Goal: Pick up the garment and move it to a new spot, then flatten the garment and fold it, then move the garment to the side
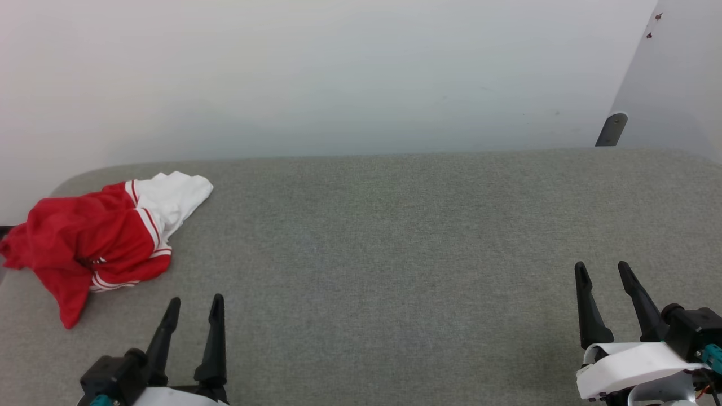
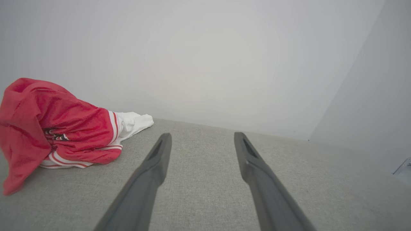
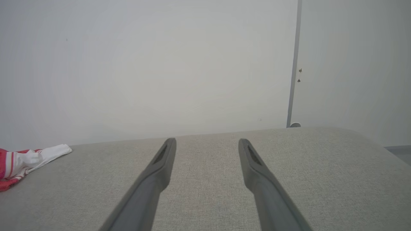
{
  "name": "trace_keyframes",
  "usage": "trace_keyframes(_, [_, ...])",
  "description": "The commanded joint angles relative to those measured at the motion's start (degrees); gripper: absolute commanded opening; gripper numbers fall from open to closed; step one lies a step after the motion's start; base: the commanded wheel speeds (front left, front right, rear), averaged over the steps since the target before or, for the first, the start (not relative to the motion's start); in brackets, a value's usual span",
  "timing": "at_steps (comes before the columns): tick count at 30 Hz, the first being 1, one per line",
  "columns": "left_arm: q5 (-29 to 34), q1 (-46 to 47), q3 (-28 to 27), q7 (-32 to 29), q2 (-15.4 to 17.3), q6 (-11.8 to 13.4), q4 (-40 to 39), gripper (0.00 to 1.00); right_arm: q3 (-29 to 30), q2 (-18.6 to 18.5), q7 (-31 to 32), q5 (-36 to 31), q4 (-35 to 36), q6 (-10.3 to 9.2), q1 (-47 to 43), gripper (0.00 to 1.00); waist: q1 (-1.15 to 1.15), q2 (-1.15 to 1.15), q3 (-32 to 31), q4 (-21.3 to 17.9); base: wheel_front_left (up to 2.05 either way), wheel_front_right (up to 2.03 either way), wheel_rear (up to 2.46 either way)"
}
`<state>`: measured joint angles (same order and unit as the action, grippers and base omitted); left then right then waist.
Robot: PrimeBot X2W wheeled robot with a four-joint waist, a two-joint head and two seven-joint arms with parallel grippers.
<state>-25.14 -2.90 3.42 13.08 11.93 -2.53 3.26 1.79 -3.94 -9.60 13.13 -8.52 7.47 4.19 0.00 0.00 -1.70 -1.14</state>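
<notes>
Red garment (image 1: 84, 242) crumpled, front mostly hidden

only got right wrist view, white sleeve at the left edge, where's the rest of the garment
Observer: The garment lies crumpled in a red heap by the far left corner of the grey surface.
Operator: left gripper on it
Observer: No, the left gripper is open, apart from it, nearer the robot.
Operator: numbers showing
Observer: Just a dark scrap of print in a fold, unreadable.
</notes>
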Motion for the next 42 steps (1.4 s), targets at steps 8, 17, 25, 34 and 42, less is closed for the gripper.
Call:
trace_keyframes(8, [4.6, -0.7, -0.6, 1.3, -0.3, -0.6, -0.7, 1.0, 0.1, 0.1, -0.8, -4.8, 1.0, 0.04, 0.8, 1.0, 0.0, 0.0, -0.2, -0.1, 0.0, 0.0, 0.0])
trace_keyframes(17, [7.9, -0.9, -0.8, 2.2, -0.4, -1.4, -0.9, 1.0, 0.2, 0.1, -1.6, -8.7, 1.2, 0.04, 0.9, 1.0, 0.0, 0.0, -0.4, -0.3, 0.0, 0.0, 0.0])
trace_keyframes(25, [7.9, -0.9, -1.2, 2.1, -0.9, -1.9, -0.5, 1.0, 0.5, 0.1, -1.5, -8.8, 0.9, 0.04, 0.8, 1.0, 0.0, 0.0, -0.6, -0.2, 0.0, 0.0, 0.0])
trace_keyframes(34, [7.1, -0.6, -1.6, 2.1, -1.1, -2.5, 0.3, 1.0, 0.7, 0.1, -1.5, -9.0, 0.9, 0.04, 0.4, 1.0, 0.0, 0.0, -0.9, 0.4, 0.0, 0.0, 0.0])
trace_keyframes(42, [6.0, 1.2, -3.3, 0.5, 1.1, -2.0, 3.2, 1.0, -0.1, -0.2, -1.2, -8.2, 0.6, 0.04, -0.7, 1.0, 0.0, 0.0, -2.8, 7.3, 0.0, 0.0, 0.0])
